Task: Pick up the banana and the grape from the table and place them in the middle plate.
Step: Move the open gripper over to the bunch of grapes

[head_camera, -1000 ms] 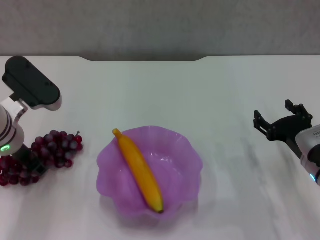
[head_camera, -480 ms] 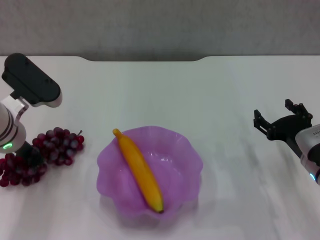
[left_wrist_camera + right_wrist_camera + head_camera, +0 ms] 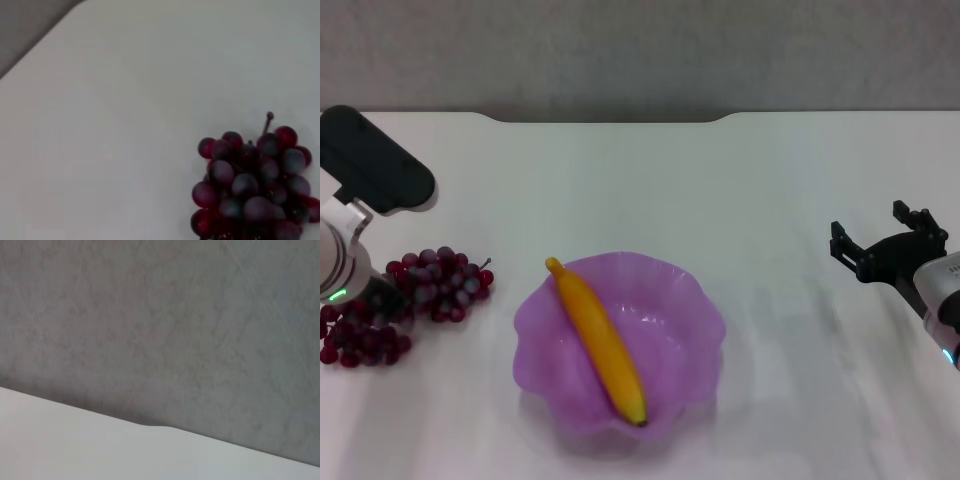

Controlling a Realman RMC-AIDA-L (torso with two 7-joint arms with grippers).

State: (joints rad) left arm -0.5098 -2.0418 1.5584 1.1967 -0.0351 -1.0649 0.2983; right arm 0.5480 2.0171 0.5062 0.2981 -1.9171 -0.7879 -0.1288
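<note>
- While the banana (image 3: pixel 597 342) lies slantwise inside the purple plate (image 3: pixel 692 310), the grapes (image 3: pixel 408 301) sit on the white table (image 3: pixel 650 185), left of the plate.
- Left gripper (image 3: pixel 382 302) is down at the grapes; whether it grips them I cannot tell.
- Right gripper (image 3: pixel 888 243) hovers at the table's right side, fingers spread, holding nothing.

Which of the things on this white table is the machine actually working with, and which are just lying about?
Part of the job:
- curved yellow plastic-looking banana, already lying in the dish
- bunch of dark red-purple grapes, at the left pincer
- translucent purple scalloped dish

Just lying about:
- nothing else on the white table; right pincer idle at the side
</note>
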